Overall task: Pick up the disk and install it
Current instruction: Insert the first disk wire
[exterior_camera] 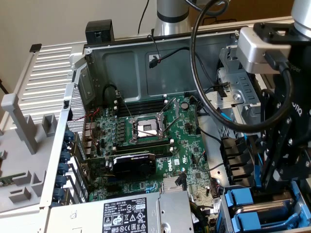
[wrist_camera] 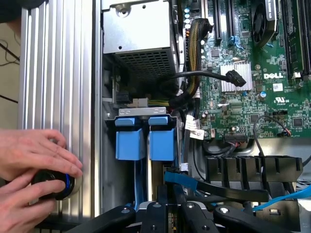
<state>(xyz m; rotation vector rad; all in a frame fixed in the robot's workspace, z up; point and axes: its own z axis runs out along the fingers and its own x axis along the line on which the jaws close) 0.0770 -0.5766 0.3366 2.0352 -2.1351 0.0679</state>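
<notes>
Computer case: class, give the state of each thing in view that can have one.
Computer case, open, insides exposed.
Processor socket, bare, no cooler fitted.
Blue disk carriers, side by side in the drive bay.
Black cable, connector end lying free.
End effector, low over the drive bay.
Person's hands, resting on a black knob.

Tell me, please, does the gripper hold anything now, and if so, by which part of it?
It cannot be told. The gripper is low beside the blue carriers, but what lies at its tip is hidden.
</notes>
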